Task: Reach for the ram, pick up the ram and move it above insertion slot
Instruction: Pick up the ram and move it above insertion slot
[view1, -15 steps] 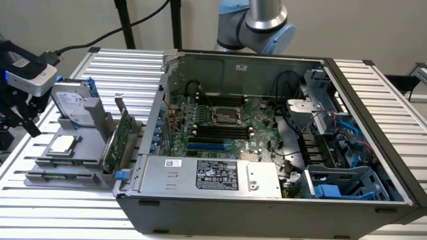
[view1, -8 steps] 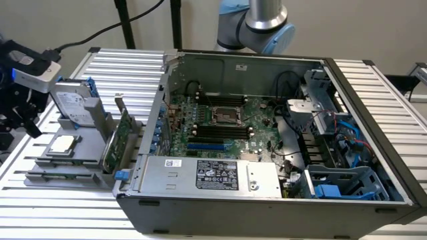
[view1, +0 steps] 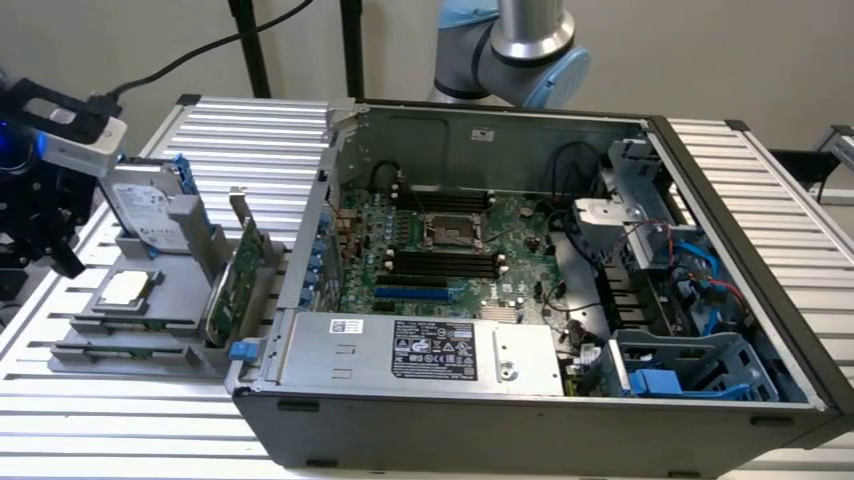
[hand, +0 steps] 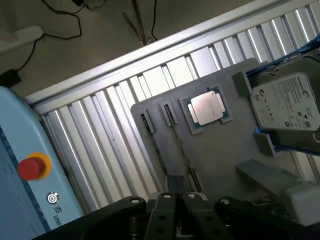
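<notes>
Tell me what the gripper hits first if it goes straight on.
Probably the ram, edge-up in the grey tray just ahead of the gripper; depth is unclear.

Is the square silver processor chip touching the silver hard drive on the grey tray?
Apart. The wrist view shows bare grey tray between the processor chip and the hard drive.
</notes>
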